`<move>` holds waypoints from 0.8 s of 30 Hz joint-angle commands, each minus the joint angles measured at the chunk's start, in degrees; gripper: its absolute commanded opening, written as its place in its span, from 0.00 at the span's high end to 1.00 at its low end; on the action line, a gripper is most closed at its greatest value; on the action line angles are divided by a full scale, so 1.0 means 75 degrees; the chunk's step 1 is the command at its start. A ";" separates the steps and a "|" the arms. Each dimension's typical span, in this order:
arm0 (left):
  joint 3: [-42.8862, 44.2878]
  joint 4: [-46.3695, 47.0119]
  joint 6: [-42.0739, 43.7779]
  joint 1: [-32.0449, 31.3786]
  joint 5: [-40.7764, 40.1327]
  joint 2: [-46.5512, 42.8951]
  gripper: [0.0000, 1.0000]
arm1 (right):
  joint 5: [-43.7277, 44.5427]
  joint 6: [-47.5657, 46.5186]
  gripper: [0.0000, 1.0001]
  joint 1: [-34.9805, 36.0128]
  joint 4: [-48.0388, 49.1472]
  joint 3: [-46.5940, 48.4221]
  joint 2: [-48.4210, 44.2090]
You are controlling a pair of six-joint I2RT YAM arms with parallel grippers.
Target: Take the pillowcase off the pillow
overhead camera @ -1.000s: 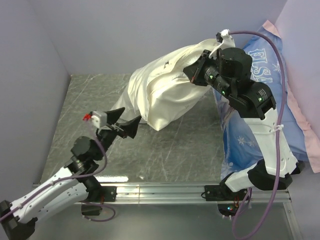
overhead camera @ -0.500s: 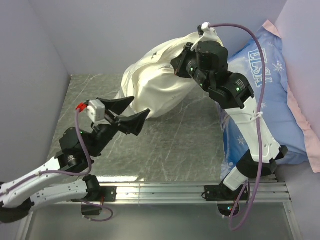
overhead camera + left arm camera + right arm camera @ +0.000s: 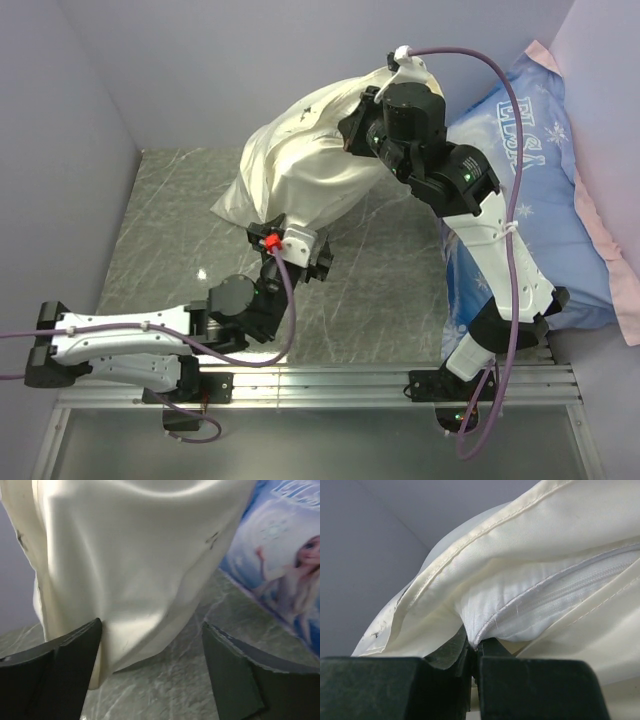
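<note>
While the right gripper point(image 3: 474, 651) pinches shut on the piped seam of the plump white pillow point(image 3: 545, 605), the cream satiny fabric pillowcase point(image 3: 300, 175) sheathing it hangs raised over the grey marbled table point(image 3: 380, 290), lower end well above the tabletop. The left gripper point(image 3: 151, 627), fingers spread wide, sits high over the table facing that end.

The left arm point(image 3: 130, 335) is raised above the near edge of the table point(image 3: 385, 290), elbow folded, its wrist lifted toward the table's middle. The left gripper point(image 3: 150, 672) is spread wide, both dark fingers point(image 3: 65, 665) well apart and touching nothing. The right arm point(image 3: 500, 260) rises from the near right corner and leans toward the far edge. The right gripper point(image 3: 474, 647) is raised high, its jaws pinched tight on the piped seam of the pillow point(image 3: 530, 605).
</note>
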 commanded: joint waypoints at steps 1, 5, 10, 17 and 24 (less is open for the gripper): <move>-0.0443 0.1928 0.1300 -0.0074 -0.1661 0.0088 0.14 | 0.0327 -0.0167 1.00 0.0144 0.0690 0.0458 -0.0161; -0.0796 0.2528 0.1103 -0.0004 -0.1229 -0.0192 0.39 | 0.0398 -0.0202 1.00 0.0203 0.0714 0.0400 -0.0220; -0.1125 0.1958 0.0589 0.0055 -0.0080 -0.0392 0.92 | 0.0363 -0.0249 1.00 0.0215 0.0690 0.0516 -0.0150; -0.2318 0.1335 -0.0348 0.0253 0.0506 -0.0333 0.99 | 0.0304 -0.0237 1.00 0.0215 0.0608 0.1056 -0.0102; -0.3128 0.0350 -0.2212 0.1061 0.0812 -0.0744 0.99 | 0.0293 -0.0237 1.00 0.0215 0.0737 0.0938 -0.0430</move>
